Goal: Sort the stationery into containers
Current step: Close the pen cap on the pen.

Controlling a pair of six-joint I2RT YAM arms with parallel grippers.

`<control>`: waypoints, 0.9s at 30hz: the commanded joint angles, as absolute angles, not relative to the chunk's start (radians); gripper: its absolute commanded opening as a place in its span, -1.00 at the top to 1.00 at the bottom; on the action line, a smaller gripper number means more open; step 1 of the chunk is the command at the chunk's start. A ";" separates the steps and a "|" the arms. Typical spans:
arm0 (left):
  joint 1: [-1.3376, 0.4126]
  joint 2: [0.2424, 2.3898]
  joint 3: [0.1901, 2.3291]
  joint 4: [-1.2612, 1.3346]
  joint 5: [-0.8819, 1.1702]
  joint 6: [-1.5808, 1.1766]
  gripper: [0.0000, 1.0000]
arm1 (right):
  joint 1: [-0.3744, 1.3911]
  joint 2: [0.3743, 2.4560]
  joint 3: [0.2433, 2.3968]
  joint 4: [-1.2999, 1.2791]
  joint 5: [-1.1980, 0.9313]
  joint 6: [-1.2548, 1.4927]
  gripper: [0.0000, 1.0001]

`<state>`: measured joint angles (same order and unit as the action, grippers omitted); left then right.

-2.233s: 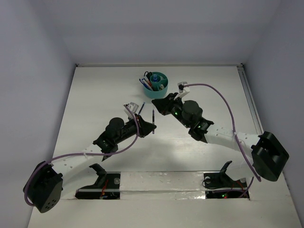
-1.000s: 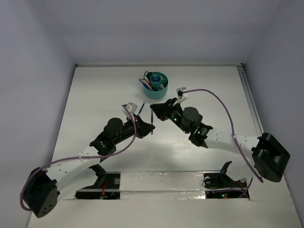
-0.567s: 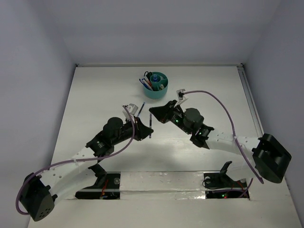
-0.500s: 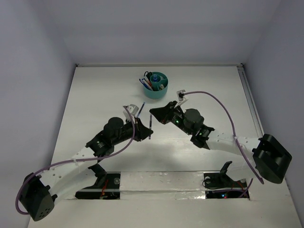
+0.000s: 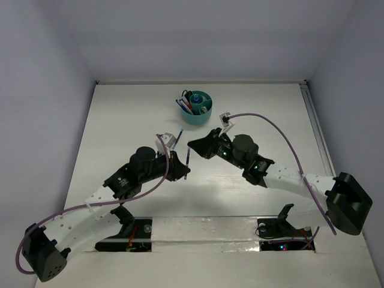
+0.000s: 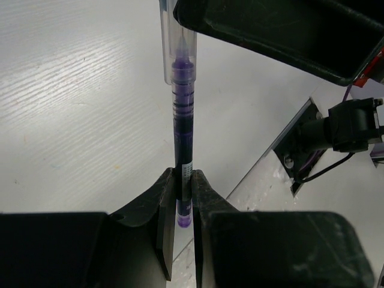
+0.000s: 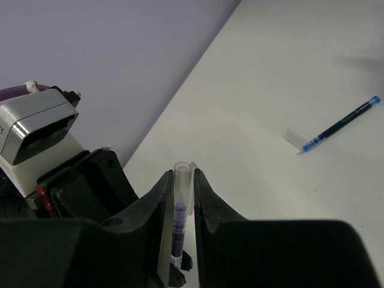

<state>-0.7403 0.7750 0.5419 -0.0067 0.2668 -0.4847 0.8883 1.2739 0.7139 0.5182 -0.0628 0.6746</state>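
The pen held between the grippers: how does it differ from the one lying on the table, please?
The held pen is clamped at each end by the left gripper and right gripper; the lying pen rests untouched. The held pen looks purple, the lying pen blue. Both are slim.

A robotics lab test cell; a bare white tabletop (image 5: 120,120) lies under the left gripper (image 5: 183,170) and right gripper (image 5: 193,144), boxed in by plain pale-violet walls (image 5: 42,90) beyond and to either side of them; perforated white arms (image 5: 99,195) run back behind the grippers to bolted bases, trailing purple cables (image 5: 255,114); silver tape (image 5: 204,228) lines that near edge.
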 commanded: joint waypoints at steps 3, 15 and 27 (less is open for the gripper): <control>-0.713 0.741 0.718 0.238 0.130 -0.442 1.00 | 0.939 1.327 0.623 0.258 -0.405 0.655 1.00; -0.713 0.643 0.759 0.153 0.264 -0.356 1.00 | 0.939 1.338 0.702 0.137 -0.575 0.560 1.00; -0.723 0.577 0.805 0.081 0.206 -0.311 1.00 | 0.945 1.384 0.818 0.060 -0.661 0.537 1.00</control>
